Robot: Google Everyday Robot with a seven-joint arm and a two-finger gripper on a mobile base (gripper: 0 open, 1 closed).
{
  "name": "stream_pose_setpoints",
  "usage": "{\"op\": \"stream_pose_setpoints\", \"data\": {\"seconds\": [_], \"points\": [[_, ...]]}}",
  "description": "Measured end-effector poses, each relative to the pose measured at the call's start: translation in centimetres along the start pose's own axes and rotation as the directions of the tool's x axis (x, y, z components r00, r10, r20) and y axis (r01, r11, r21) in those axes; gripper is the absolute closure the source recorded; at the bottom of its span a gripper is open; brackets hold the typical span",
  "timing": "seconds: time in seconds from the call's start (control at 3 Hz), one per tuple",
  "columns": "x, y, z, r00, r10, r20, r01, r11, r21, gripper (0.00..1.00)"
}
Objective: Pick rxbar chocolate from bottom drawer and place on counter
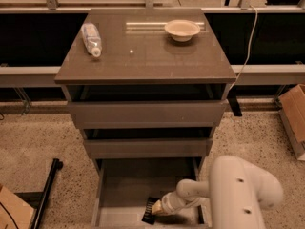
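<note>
The bottom drawer (124,187) stands pulled open at the foot of the cabinet, its grey floor showing. The rxbar chocolate (150,211), a small black bar, lies on the drawer floor near the front middle. My gripper (156,210) reaches down into the drawer from the white arm (238,194) at the lower right and is right at the bar. The counter (147,56) is the glossy grey-brown top slab above.
A clear plastic bottle (91,38) lies on the counter's left and a pale bowl (181,29) sits at its back right. Two upper drawers are slightly open. A cardboard box (293,113) stands at the right, a black bar (46,192) on the floor at left.
</note>
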State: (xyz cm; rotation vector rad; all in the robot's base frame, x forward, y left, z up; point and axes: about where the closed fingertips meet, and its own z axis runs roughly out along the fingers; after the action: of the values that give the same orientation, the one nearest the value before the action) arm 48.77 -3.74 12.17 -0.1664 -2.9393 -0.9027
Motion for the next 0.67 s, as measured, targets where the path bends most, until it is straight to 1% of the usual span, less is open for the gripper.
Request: {"op": "stream_pose_setpoints", "data": {"seconds": [0.33,0.67], "points": [[0.2,3.4,-5.8,0.995,-0.073,0.071,0.082,0.9864,-0.142,1.0],[0.8,5.9,-11.3,0.98,-0.14,0.14,0.172,0.9522,-0.252,1.0]]}}
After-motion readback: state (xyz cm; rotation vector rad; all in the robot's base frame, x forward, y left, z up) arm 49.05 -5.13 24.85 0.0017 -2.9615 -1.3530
